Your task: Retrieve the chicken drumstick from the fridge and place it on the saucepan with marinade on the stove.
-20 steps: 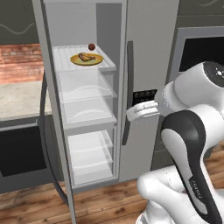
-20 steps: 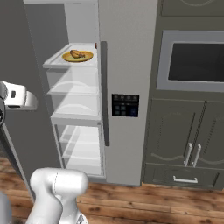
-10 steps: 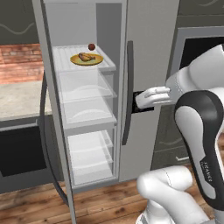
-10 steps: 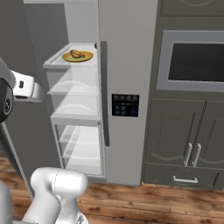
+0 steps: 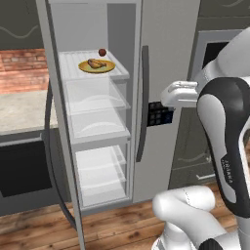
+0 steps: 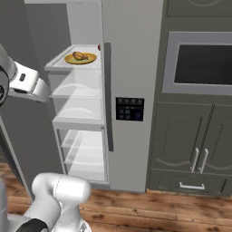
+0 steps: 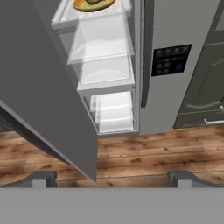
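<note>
Here the chicken drumstick (image 5: pixel 96 63) is seen on a yellow plate (image 5: pixel 97 67) on the top white shelf (image 5: pixel 78 61) of the fridge (image 5: pixel 166 58), well above and far from the gripper (image 7: pixel 111 177). In the hand view the plate's edge is caught at the top of the frame, while the two dark fingertips (image 7: pixel 40 178) sit at the bottom, wide apart, with nothing between them; the pincer is spread.

The arm is held out in front of the fridge's closed right door, at about the height of the dark control panel (image 5: pixel 160 115). The white hand is seen just right of the door's dark vertical handle (image 5: pixel 143 105) in the left base view. The hand camera is pointed down and forward: wooden floor (image 7: pixel 144 153), the lower shelves and the edge of the open left door (image 7: pixel 43 83) are taken in.

The drumstick is noted as a small golden-brown lumpy piece, lying across the middle of the plate. A small dark red ball (image 5: pixel 102 52) is set on the same shelf, just behind the plate towards the far right. The shelves below are clear-fronted and white.

To the right of the fridge a dark built-in wall oven (image 6: pixel 199 63) is seen, with grey cabinet doors (image 6: pixel 195 149) beneath it.
</note>
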